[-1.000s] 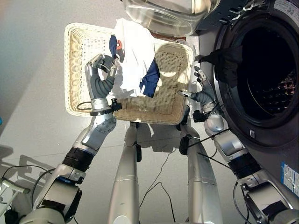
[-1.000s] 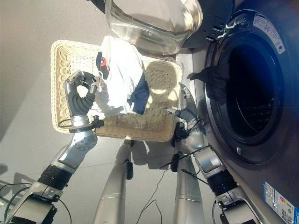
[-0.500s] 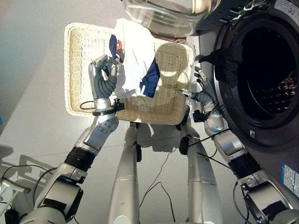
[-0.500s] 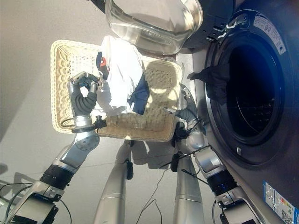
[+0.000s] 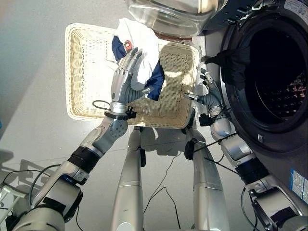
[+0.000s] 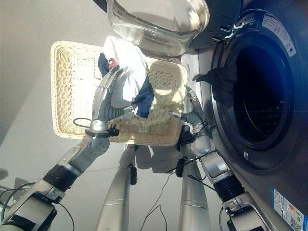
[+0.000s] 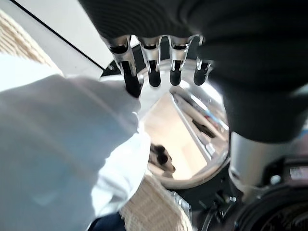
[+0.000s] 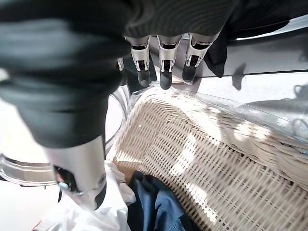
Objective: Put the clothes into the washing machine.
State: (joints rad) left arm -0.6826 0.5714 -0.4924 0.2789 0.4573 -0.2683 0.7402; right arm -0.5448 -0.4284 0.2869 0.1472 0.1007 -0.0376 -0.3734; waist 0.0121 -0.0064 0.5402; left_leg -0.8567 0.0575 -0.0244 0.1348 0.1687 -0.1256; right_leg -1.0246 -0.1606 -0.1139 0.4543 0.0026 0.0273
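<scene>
Left hand (image 5: 126,79) w/ fingers straight, laid over the white garment (image 5: 139,38) in the wicker basket (image 5: 86,57); cloth lies under and ahead of fingertips, long axis running toward basket's far rim; navy garment (image 5: 155,81) just beside. Right hand (image 5: 206,91) at basket's drum-side edge, fingers relaxed, holding nothing; left is nearer. Dark garment (image 5: 236,62) drapes the washing machine (image 5: 269,130) opening.

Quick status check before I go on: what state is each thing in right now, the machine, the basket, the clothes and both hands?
Washing machine door: swung open, drum mouth exposed.
Dark garment: draped over the drum's rim, partly inside.
Wicker basket: on the floor, upright, clothes in it.
White garment: bunched in the basket.
Navy garment: under the white one.
Left hand: open, fingers extended over the white garment.
Right hand: open, by the basket's edge.
</scene>
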